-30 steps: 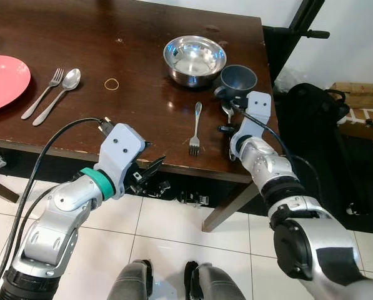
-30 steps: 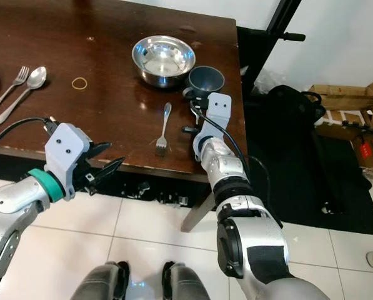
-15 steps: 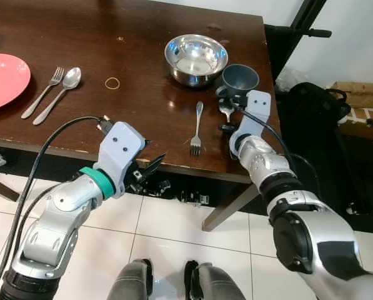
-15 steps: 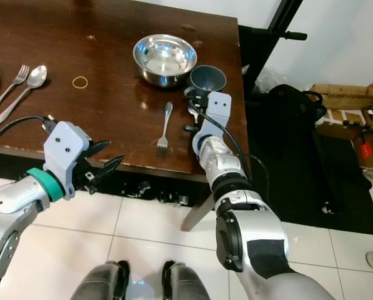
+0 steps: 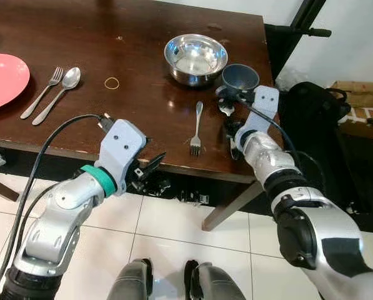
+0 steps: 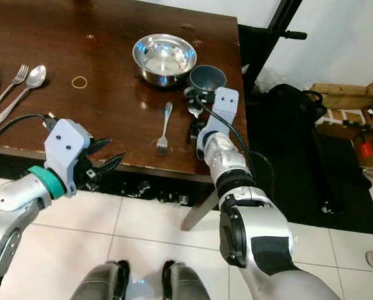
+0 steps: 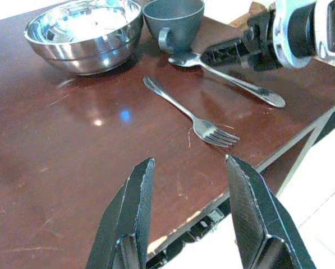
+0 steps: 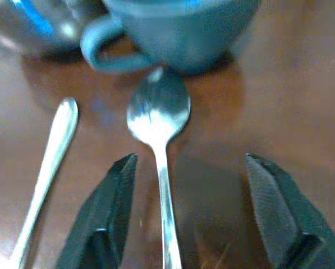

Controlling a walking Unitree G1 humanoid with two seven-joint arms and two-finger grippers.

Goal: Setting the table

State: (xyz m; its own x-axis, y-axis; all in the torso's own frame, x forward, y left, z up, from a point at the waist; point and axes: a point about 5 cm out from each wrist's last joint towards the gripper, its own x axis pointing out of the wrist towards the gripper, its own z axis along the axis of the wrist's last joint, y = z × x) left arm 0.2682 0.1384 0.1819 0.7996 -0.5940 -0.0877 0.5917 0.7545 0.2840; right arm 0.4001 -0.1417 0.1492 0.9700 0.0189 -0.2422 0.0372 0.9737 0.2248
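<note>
A silver spoon [image 8: 159, 115] lies on the dark wooden table [image 5: 136, 37], its bowl against a grey-blue cup [image 5: 240, 77]. My right gripper [image 8: 191, 162] is open low over the spoon's handle, one finger on each side. A fork [image 5: 196, 129] lies just left of the spoon, and a steel bowl [image 5: 195, 59] stands behind it. My left gripper [image 5: 146, 169] is open, held in front of and just above the table's front edge, pointing at the fork [image 7: 192, 112].
A pink plate [image 5: 2, 72] sits at the far left with a second fork [image 5: 44, 92] and spoon [image 5: 60, 94] beside it. A rubber band [image 5: 112, 82] lies mid-table. A black bag [image 5: 311, 109] and a cardboard box [image 6: 345, 97] are on the floor to the right.
My right wrist has shifted slightly right and its fingers have risen slightly over the spoon's handle. The left arm has hardly moved.
</note>
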